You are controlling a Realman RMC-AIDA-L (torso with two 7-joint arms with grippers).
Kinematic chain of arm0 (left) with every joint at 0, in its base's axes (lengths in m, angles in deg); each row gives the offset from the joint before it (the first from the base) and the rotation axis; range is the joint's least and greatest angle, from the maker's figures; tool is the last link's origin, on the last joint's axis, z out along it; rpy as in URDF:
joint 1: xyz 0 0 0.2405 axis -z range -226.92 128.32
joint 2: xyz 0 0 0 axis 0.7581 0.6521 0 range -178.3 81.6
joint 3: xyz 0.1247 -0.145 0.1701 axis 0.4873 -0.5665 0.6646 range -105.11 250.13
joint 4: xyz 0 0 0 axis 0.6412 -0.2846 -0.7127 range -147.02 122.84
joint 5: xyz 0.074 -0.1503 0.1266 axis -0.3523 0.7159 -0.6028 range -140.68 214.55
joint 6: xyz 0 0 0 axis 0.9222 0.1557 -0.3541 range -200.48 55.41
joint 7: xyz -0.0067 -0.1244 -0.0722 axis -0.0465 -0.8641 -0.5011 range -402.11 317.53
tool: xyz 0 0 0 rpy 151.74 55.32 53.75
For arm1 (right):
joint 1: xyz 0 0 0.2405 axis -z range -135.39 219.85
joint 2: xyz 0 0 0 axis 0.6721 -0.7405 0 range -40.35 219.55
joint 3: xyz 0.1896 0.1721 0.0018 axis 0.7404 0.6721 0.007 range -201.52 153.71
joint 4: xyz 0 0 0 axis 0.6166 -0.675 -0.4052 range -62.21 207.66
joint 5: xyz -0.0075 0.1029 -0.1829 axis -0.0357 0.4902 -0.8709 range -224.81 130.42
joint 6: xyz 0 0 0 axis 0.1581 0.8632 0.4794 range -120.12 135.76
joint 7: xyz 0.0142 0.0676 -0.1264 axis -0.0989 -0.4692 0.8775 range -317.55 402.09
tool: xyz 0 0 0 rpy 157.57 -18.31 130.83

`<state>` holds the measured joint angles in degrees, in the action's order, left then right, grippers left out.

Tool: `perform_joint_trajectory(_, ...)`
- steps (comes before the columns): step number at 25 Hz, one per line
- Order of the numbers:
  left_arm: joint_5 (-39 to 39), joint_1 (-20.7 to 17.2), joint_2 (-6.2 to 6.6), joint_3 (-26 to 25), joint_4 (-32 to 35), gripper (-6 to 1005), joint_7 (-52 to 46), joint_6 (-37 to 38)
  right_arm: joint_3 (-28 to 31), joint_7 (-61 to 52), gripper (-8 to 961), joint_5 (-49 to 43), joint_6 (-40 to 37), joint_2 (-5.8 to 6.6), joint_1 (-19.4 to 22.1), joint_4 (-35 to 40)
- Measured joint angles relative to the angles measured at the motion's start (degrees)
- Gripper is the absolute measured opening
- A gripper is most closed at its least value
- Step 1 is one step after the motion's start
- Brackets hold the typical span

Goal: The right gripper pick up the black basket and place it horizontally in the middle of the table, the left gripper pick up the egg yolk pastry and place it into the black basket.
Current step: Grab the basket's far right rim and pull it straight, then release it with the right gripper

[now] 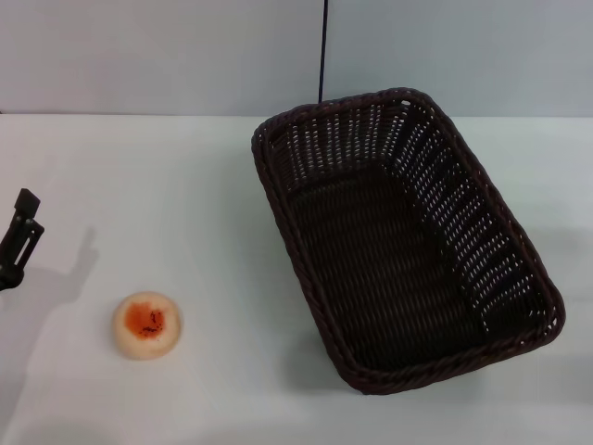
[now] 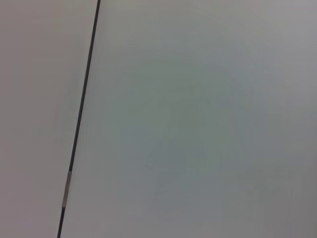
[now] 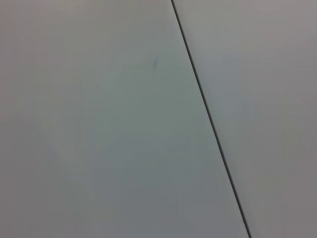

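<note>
We see the black basket (image 1: 408, 241) lying askew on the white desk (image 1: 185, 185), empty, right of centre. The egg yolk pastry (image 1: 147, 324) sits well apart. The left tool (image 1: 18, 239) is cut off at the edge, spread unreadable. Both wrist views show only blank wall.

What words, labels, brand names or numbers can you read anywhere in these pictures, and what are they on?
None: no readable text shows in any view.
Black basket: plain woven wicker, no tag or label.
Egg yolk pastry: only an orange-red patch on top, no lettering.
Table: plain white, unmarked.
Left pincer at the table's left edge: all black, no visible marking.
Both wrist views: only a blank wall with a thin dark line.
</note>
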<state>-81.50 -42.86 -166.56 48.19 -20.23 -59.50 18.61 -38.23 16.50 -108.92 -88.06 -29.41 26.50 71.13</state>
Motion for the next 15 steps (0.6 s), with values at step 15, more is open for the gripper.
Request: perform_joint_trajectory(15, -0.6, 0.4, 0.09, -0.1, 1.6, 813, -2.0, 0.0, -4.6, -10.2, 666, -3.4, 2.0, 0.58, 3.0, 8.9)
